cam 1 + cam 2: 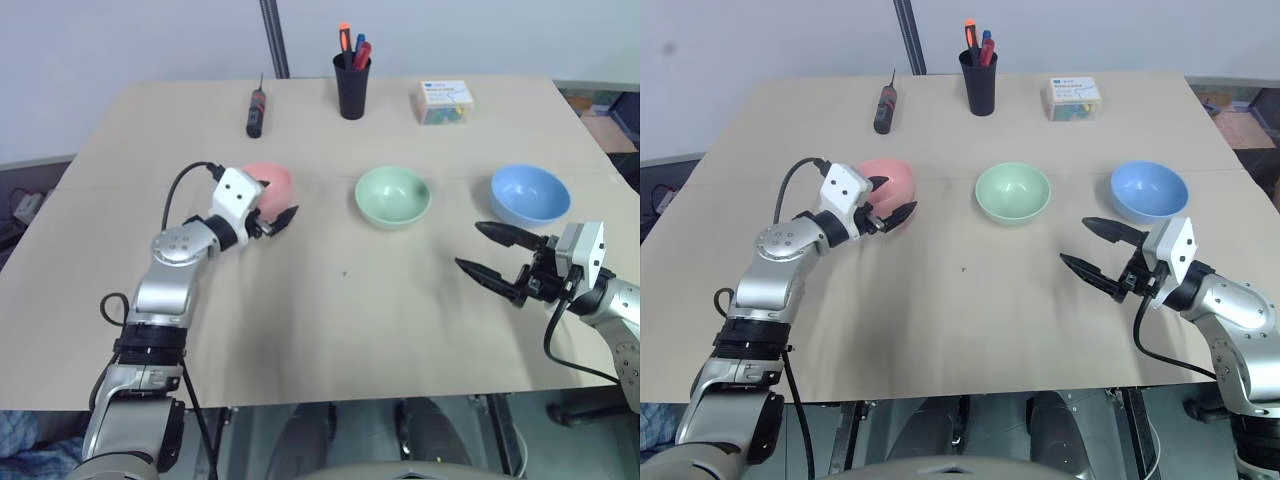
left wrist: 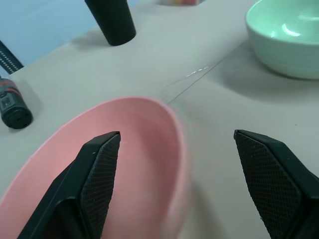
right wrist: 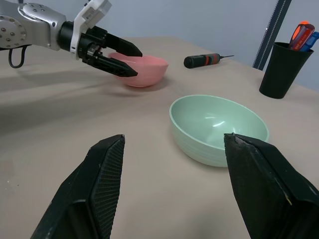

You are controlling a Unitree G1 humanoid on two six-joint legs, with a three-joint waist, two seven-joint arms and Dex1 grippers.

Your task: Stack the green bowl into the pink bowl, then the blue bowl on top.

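The pink bowl [image 1: 275,178] sits left of centre on the table. My left gripper [image 1: 277,205] is open and straddles its near right rim. In the left wrist view one finger [image 2: 99,169] is over the inside of the pink bowl [image 2: 134,149] and the other is outside it. The green bowl [image 1: 392,195] stands upright and empty at the centre. To the right is the blue bowl [image 1: 529,194], also empty. In front of the blue bowl my right gripper [image 1: 468,245] hovers open, pointing at the green bowl [image 3: 214,124], with nothing between its fingers.
At the table's far edge stand a black pen cup [image 1: 352,85] with markers, a black screwdriver [image 1: 256,110] to its left and a small box [image 1: 445,100] to its right. Bare tabletop [image 1: 340,300] stretches in front of the bowls.
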